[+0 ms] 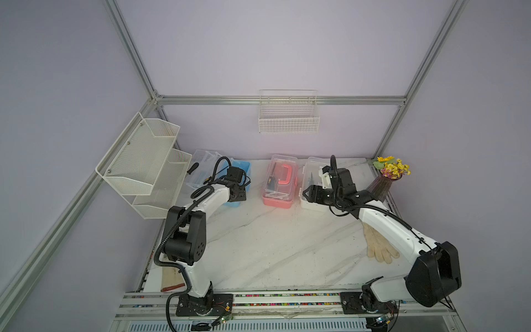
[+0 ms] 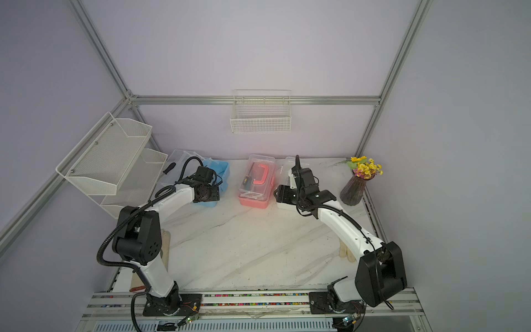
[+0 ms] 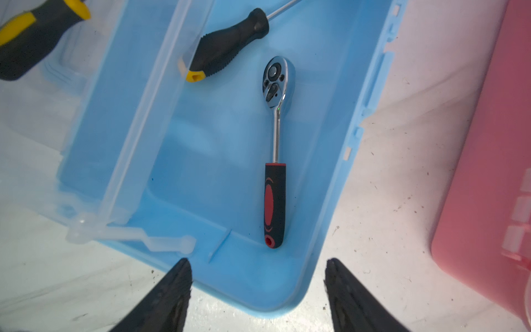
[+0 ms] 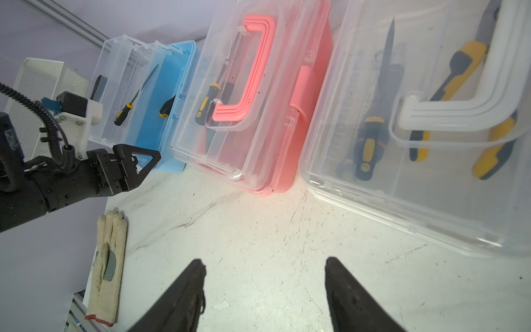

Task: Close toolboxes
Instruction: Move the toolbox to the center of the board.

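Three toolboxes stand in a row at the back of the table. The blue toolbox [image 1: 243, 169] [image 3: 218, 149] is open, its clear lid [image 1: 201, 162] [image 4: 120, 74] swung back; a ratchet wrench [image 3: 275, 172] and a screwdriver [image 3: 227, 46] lie inside. The pink toolbox [image 1: 277, 185] [image 4: 287, 120] and the white toolbox [image 1: 311, 189] [image 4: 402, 161] have their clear lids lying down. My left gripper [image 3: 257, 261] [image 1: 238, 197] is open and hangs over the blue box's near corner. Open too, my right gripper [image 4: 264, 261] [image 1: 307, 194] hovers above bare table in front of the pink and white boxes.
A white mesh shelf [image 1: 143, 163] hangs at the left and a wire basket [image 1: 288, 115] on the back wall. A vase of flowers [image 1: 383, 181] stands at the right, behind the right arm. Work gloves [image 1: 376, 244] [image 4: 107, 258] lie near both table sides.
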